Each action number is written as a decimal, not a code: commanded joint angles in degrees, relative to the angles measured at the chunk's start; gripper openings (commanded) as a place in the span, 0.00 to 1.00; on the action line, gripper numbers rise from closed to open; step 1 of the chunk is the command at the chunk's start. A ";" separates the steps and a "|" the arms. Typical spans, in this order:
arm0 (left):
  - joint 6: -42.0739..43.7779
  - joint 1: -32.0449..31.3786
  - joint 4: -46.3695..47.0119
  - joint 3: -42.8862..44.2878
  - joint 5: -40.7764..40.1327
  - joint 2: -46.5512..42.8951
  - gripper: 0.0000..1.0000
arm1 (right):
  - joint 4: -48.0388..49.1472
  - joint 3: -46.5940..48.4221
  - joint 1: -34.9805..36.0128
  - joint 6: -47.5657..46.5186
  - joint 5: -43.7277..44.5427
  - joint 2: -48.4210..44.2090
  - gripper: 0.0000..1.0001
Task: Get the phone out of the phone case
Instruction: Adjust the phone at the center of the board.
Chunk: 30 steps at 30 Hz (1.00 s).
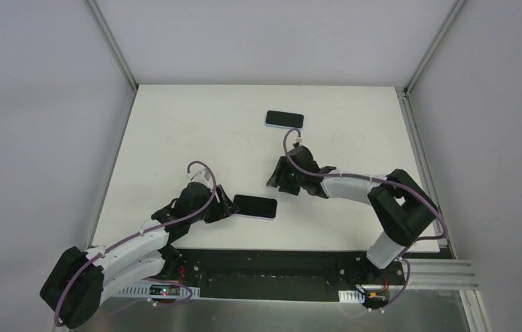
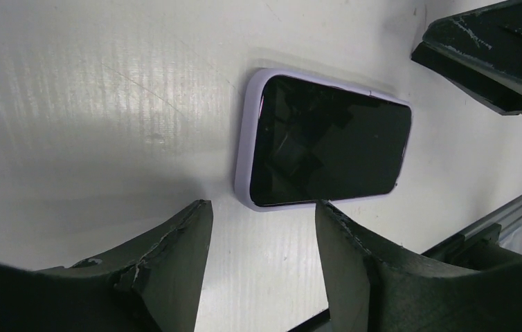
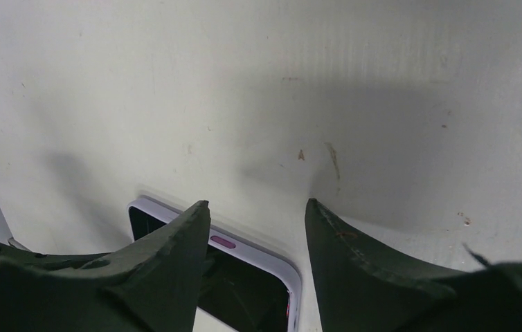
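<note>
Phone (image 2: pixel 327 149), a black glass slab in a lilac case (image 2: pixel 244 166), lies just ahead of the parted, empty jaws of the left gripper (image 2: pixel 262 207); the right gripper (image 3: pixel 257 204) gapes too. Likely stiff and slick: pinch its long edges.

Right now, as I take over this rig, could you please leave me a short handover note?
Left pincer: open, empty, facing the phone, which sits in its lilac case on the table.
Right pincer: open, empty, close by over the table.
Second phone: lying at the far side, untouched.
Done: nothing yet. Left: grip the case, pull the phone out.
</note>
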 commanded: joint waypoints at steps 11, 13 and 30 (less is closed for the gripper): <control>1.64 -2.74 4.26 5.18 3.37 12.04 0.57 | 2.22 -8.18 3.85 1.80 3.77 -2.85 0.52; 2.04 -3.74 4.98 7.13 3.75 15.39 0.57 | 2.35 -9.59 3.88 2.33 4.40 -4.03 0.52; 1.42 -5.76 6.66 22.48 1.63 34.61 0.63 | -0.73 -20.24 4.05 7.20 10.82 -17.20 0.61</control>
